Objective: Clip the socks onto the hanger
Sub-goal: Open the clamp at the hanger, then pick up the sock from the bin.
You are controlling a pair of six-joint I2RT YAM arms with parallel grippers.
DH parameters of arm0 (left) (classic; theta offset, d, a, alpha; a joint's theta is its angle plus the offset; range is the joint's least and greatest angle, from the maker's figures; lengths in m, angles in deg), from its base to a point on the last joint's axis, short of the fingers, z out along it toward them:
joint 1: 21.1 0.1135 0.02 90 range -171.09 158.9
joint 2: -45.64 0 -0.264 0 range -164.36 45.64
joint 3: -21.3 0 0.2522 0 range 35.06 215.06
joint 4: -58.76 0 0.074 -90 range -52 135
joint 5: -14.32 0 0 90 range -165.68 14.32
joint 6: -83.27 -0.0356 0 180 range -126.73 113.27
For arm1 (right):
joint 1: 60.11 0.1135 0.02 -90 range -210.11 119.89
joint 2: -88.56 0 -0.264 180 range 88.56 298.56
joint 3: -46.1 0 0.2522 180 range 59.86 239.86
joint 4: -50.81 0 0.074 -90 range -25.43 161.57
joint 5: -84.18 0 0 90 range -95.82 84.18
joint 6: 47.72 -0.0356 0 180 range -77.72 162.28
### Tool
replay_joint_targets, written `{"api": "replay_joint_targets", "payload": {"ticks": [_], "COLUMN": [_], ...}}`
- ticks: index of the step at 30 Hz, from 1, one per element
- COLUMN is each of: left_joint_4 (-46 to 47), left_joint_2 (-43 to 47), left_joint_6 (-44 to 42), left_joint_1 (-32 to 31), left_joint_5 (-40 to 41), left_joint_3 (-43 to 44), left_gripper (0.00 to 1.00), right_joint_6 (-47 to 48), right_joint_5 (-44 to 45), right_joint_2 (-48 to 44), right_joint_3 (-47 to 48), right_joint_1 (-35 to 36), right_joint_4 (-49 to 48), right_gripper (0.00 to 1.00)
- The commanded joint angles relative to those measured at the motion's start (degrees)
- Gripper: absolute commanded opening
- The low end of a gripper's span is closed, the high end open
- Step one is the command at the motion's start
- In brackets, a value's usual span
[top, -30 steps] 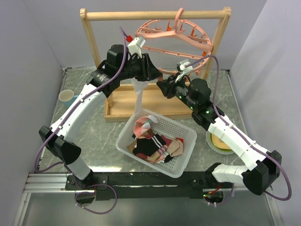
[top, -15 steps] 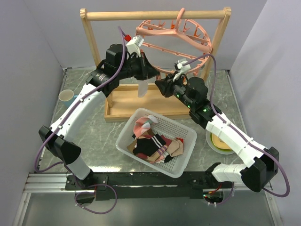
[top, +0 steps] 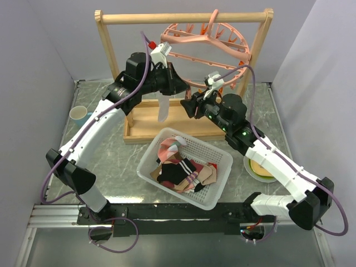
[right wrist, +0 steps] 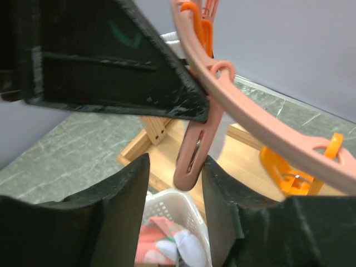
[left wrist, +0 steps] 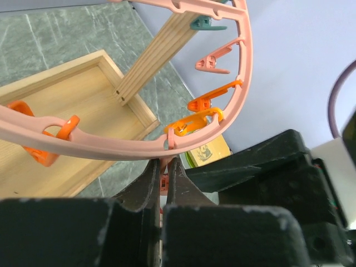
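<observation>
- One grey marbled table [top: 111, 161] carried everything, with a wooden rack [top: 167, 18] standing at its far side.
- From the rack's top bar hung the hanger [top: 194, 38], a salmon-pink ring with spokes and a hook.
- Nearer to me on the table sat a white mesh basket [top: 204, 149] holding a heap of socks [top: 181, 169]: black, pink, tan and striped.
- A white sock [top: 162, 108] dangled over the rack's base, just under my left pincer [left wrist: 163, 169].
- That left pincer was pressed together right beneath the ring's near edge. I could not tell what, if anything, it pinched.
- My right pincer [right wrist: 175, 161] was spread, close beside the left one.
- Between its fingers hung one pink clip [right wrist: 189, 156] from the ring, with neither finger clearly pressing it.
</observation>
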Motion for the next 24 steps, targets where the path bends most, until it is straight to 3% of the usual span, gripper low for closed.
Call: {"api": "replay_joint_targets", "payload": {"ticks": [1, 6, 8, 10, 13, 18, 24], "left_joint_4": [4.90, 4.29, 4.20, 4.11, 4.37, 4.29, 4.02], "left_joint_2": [2.37, 3.51, 3.86, 4.30, 4.74, 4.83, 4.48], "left_joint_6": [-0.58, -1.90, -2.25, -1.90, -1.90, -2.25, -3.04], "left_joint_1": [0.64, 0.99, 1.17, 1.70, 2.14, 2.14, 2.14], "left_joint_5": [0.86, 1.57, 1.57, 0.87, 0.25, 0.60, 1.65], "left_joint_3": [-0.17, -0.43, -0.69, -1.13, -2.10, -2.36, -1.57], "left_gripper": [0.01, 0.01, 0.01, 0.01, 0.01, 0.01, 0.01], "right_joint_6": [2.34, 2.78, 1.21, -2.21, -9.40, -11.90, -11.81], "right_joint_5": [0.99, 3.11, 3.98, 7.13, 8.47, 4.88, 9.95], "right_joint_2": [-6.45, -12.69, -14.70, -15.94, -18.84, -23.24, -18.42], "right_joint_3": [0.45, -4.81, -7.19, -9.82, -14.64, -22.39, -23.46], "right_joint_1": [1.09, 1.09, 1.00, 1.00, 1.09, 1.35, 7.58], "right_joint_4": [1.72, 8.21, 10.51, 13.32, 14.82, 13.95, 20.88], "right_gripper": [0.55, 0.65, 0.78, 0.99, 1.00, 1.00, 0.92]}}
